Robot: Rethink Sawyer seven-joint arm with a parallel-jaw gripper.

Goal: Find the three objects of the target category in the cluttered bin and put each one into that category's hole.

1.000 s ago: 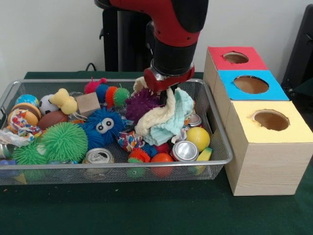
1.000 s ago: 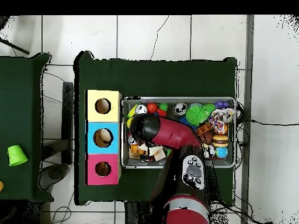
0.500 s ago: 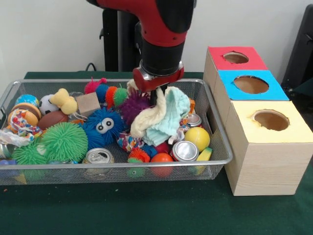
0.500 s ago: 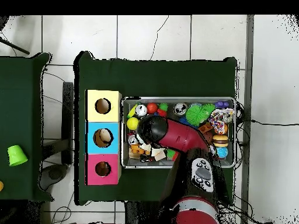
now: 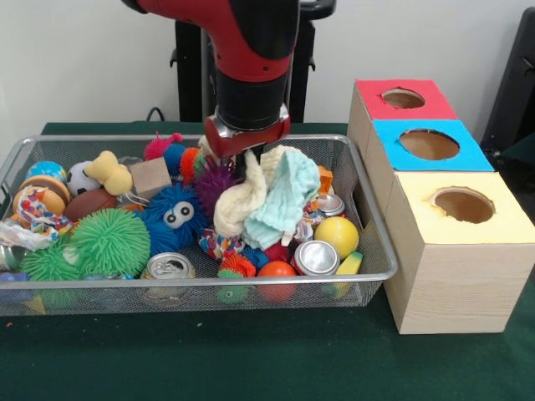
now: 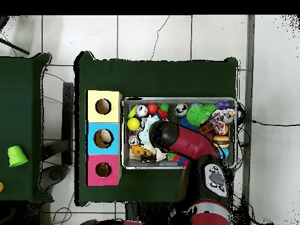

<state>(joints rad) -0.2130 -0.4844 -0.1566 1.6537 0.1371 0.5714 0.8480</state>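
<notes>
My gripper [image 5: 250, 164] hangs over the middle of the wire bin [image 5: 192, 282], shut on a cream and pale blue cloth [image 5: 269, 200]. The cloth dangles from it and drapes over the toys beneath. Seen from overhead, the red arm [image 6: 181, 140] covers the gripper, and a good part of the cloth [image 6: 151, 124] shows beside it. To the right of the bin stand three boxes with round holes: red [image 5: 403, 98], blue [image 5: 429, 144] and yellow [image 5: 463, 205].
The bin is packed with a blue fuzzy toy [image 5: 177, 213], green spiky balls [image 5: 110, 241], a purple spiky ball [image 5: 213, 178], several cans [image 5: 316, 257] [image 5: 170, 267], a yellow ball [image 5: 338, 236] and a wooden block [image 5: 150, 177]. A green cup [image 6: 17, 156] sits on the side table.
The arm has carried the cloth leftward in the front view, away from the boxes. The yellow ball and can at the bin's right show more.
</notes>
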